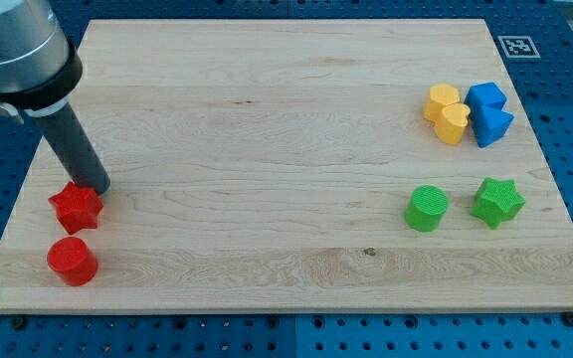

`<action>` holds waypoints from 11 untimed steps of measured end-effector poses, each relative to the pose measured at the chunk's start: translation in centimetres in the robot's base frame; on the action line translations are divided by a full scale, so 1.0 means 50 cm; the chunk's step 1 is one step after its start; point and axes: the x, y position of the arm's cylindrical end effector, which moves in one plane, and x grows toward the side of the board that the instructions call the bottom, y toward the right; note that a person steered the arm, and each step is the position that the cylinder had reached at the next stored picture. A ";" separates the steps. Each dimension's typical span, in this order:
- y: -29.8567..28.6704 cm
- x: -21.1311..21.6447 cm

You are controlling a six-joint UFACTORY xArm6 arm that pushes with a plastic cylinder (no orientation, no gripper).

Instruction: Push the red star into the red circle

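Note:
The red star (pixel 75 207) lies near the board's left edge, low in the view. The red circle (pixel 73 261) lies just below it, with a small gap between them. My tip (pixel 96 188) stands at the star's upper right corner, touching or nearly touching it. The dark rod rises from there toward the view's top left.
A wooden board (pixel 267 129) carries everything. At the view's right stand a yellow hexagon (pixel 442 101), a yellow heart (pixel 453 123), a blue block (pixel 485 97), a blue triangle-like block (pixel 491 125), a green circle (pixel 427 209) and a green star (pixel 497 202).

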 end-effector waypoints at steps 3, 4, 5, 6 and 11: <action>0.000 0.027; 0.006 -0.019; -0.079 -0.045; -0.101 0.014; -0.044 0.059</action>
